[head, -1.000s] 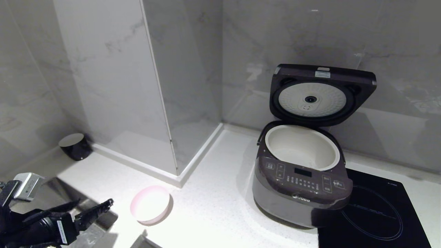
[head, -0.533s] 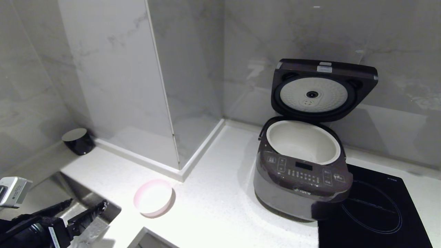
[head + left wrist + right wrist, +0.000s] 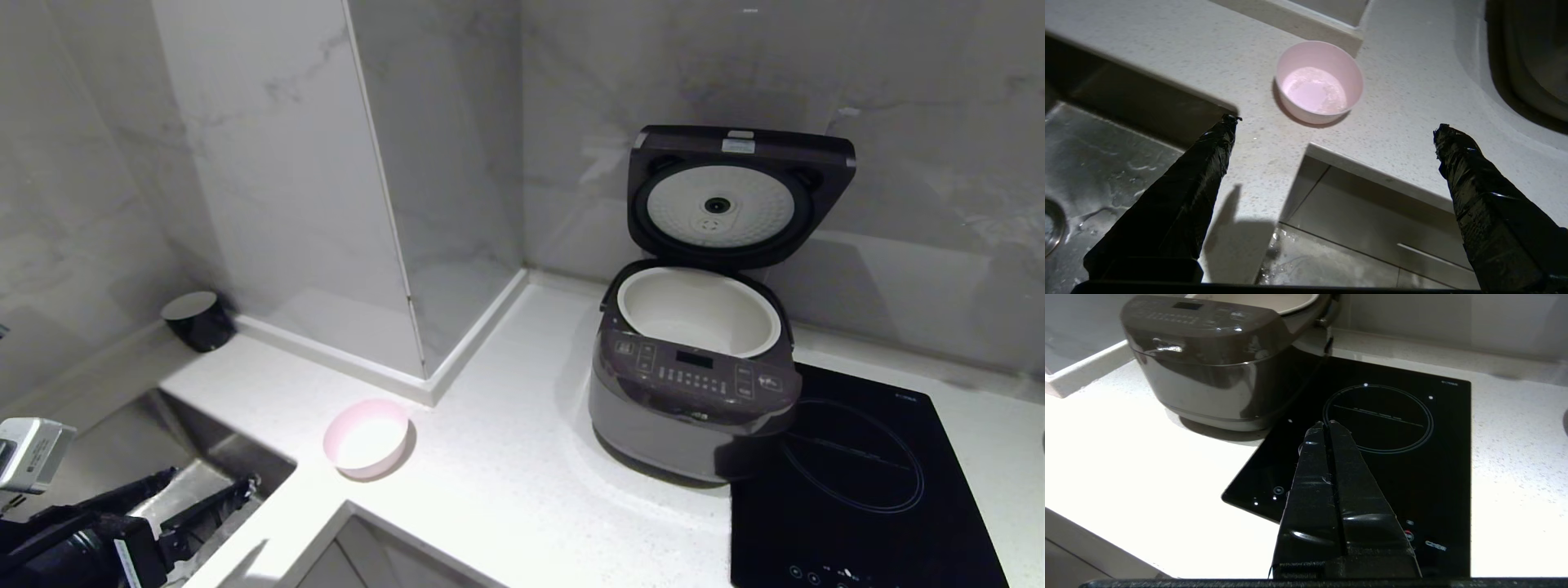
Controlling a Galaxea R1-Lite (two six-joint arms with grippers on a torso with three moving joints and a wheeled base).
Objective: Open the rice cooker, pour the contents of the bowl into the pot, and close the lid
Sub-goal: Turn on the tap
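My left gripper sits at the lower left of the head view, black fingers spread wide and empty above the steel sink. The small pale pink bowl stands left of centre on the white speckled counter; right of centre the dark grey-brown rice cooker has its lid raised over the cream-white pot.

In my left wrist view the bowl holds whitish contents, upper centre, beyond my fingertips.

In my right wrist view my right gripper, lower centre, is closed and empty above the flat black hob.
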